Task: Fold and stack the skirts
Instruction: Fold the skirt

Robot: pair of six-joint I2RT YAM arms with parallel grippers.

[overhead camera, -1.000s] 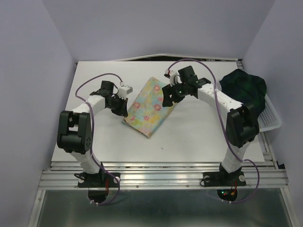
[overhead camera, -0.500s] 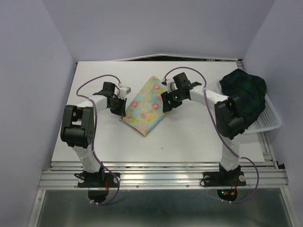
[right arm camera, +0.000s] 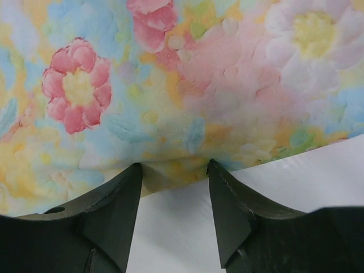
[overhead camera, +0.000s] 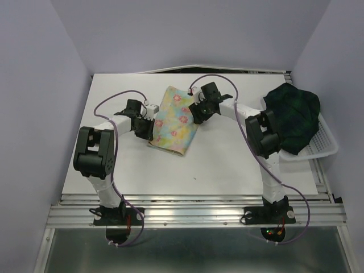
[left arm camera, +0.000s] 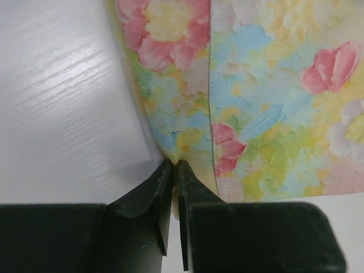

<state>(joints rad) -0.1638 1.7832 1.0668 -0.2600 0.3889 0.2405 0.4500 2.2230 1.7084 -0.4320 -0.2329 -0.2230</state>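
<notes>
Floral skirt (overhead camera: 173, 120) | left hand (left arm camera: 173, 164) pinches edge | right hand (right arm camera: 173, 165) spread (astride edge)

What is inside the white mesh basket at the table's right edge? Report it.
A dark green-and-navy plaid skirt lies bunched in the basket, heaped above its rim. The basket's floor is covered by it, so anything underneath cannot be seen.

White table (overhead camera: 227, 165) w/ lavender walls (overhead camera: 187, 34) around.
</notes>
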